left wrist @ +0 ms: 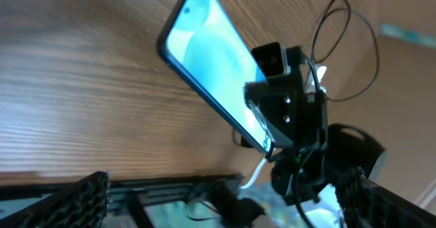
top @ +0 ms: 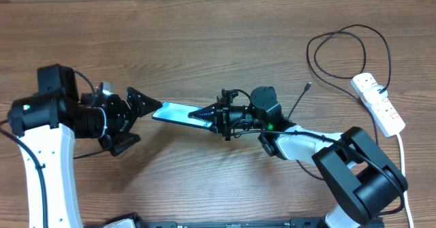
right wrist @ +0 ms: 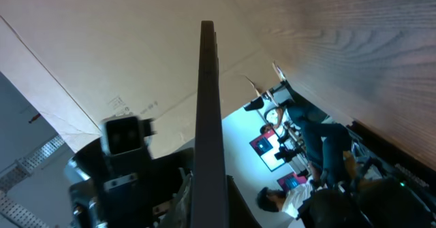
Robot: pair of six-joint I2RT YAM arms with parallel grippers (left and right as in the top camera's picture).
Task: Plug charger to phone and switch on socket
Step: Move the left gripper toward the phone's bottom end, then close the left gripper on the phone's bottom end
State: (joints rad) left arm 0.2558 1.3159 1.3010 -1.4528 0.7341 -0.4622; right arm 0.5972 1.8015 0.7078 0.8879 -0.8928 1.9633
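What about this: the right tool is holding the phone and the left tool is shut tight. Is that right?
Not quite. The right tool does hold the phone, but the left tool is wide open, not shut. The overhead view shows its two fingers spread far apart near the phone's free end.

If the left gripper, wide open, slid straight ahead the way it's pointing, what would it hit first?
Most likely the near end of the phone, which the right gripper holds just ahead of the left gripper; heights are hard to judge.
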